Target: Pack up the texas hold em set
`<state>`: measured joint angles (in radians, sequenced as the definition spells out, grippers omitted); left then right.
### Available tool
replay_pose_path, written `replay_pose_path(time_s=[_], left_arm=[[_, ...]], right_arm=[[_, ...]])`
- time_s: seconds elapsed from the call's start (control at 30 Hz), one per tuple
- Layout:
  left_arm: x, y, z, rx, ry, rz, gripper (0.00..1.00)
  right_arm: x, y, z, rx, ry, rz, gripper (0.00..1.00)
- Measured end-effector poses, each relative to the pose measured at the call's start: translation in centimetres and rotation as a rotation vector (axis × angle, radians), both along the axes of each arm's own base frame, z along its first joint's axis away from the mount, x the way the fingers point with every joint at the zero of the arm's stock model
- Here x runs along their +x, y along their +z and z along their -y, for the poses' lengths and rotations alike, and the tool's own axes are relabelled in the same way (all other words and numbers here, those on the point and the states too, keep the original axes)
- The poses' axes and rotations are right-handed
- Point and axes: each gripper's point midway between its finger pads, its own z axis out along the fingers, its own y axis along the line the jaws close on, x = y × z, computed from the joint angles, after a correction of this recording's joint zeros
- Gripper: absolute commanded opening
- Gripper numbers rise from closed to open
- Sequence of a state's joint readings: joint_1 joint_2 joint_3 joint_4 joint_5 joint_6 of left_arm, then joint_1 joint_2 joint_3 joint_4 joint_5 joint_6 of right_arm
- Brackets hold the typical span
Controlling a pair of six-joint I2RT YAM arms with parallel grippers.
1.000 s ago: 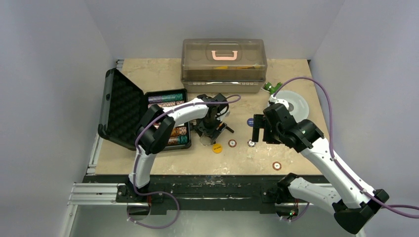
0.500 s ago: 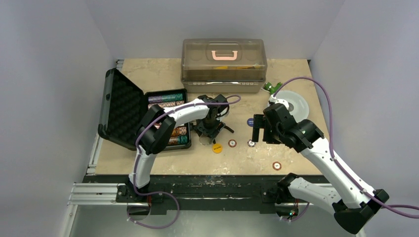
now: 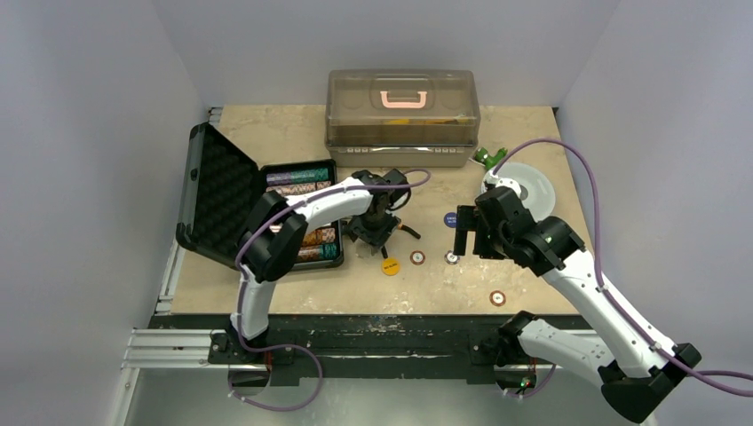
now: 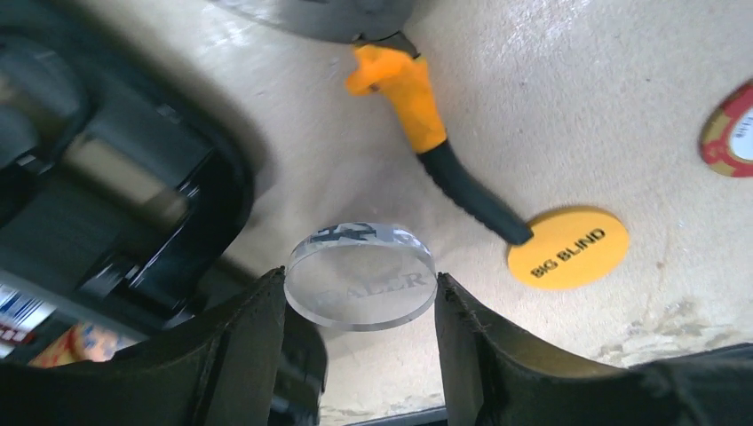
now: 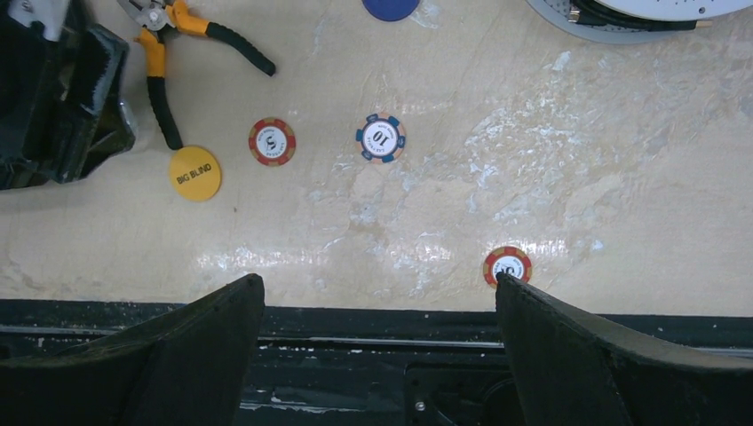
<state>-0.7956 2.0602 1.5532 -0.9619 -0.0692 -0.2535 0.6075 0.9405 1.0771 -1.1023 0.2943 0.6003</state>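
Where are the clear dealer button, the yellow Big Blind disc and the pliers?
Dealer button [image 4: 360,280]: left wrist view, its lettered front edge.
Big Blind disc [image 4: 568,248]: left wrist view, middle of its printed face.
Pliers [image 4: 404,89]: left wrist view, orange handle section.

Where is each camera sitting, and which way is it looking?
Top external: high behind the arm bases, looking down on the whole table; the left arm and right arm show.
Left wrist: on the left arm, facing down; left gripper pinches the clear dealer button.
Right wrist: on the right arm, facing down at loose chips; open right gripper shows.
Shared: both wrist views catch the yellow Big Blind button and pliers.
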Motion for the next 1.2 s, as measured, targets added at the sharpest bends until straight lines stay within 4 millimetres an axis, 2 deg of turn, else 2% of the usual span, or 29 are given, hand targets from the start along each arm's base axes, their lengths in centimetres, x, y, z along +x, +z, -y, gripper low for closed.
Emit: replay_pose_path(time_s=[0.1, 0.3, 0.4, 0.6, 0.7, 0.77, 0.9, 1.2], left_arm=[[0.4, 2.3, -0.4, -0.013, 0.023, 0.056, 0.33], [1.9, 8.9, -1.6, -0.113, 0.118, 0.188, 0.32], [3.7, 10.2, -3.5, -0.135, 0.214, 0.214, 0.32], [7.9, 9.8, -10.9, -0.096, 0.463, 0.216, 0.32], [9.3, 8.9, -13.2, -0.071, 0.533, 0.197, 0.32], [10.1, 8.2, -13.8, -0.063, 0.553, 0.183, 0.32], [11.4, 6.8, -13.6, -0.063, 0.561, 0.153, 0.32], [10.9, 4.9, -13.1, -0.058, 0.553, 0.083, 0.32]], right_arm=[[0.0, 0.0, 0.0, 0.002, 0.001, 0.002, 0.99], [0.2, -0.5, -0.2, 0.002, 0.002, 0.000, 0.99], [0.2, -0.7, -0.3, 0.003, 0.005, -0.009, 0.99], [0.6, -1.8, -0.8, -0.028, 0.013, -0.063, 0.99], [1.6, -2.2, -1.2, -0.070, 0.022, -0.099, 0.99], [2.5, -2.0, -1.5, -0.094, 0.024, -0.104, 0.99], [3.7, -1.9, -2.1, -0.106, 0.030, -0.106, 0.99], [5.0, -2.8, -2.3, -0.136, 0.023, -0.146, 0.99]])
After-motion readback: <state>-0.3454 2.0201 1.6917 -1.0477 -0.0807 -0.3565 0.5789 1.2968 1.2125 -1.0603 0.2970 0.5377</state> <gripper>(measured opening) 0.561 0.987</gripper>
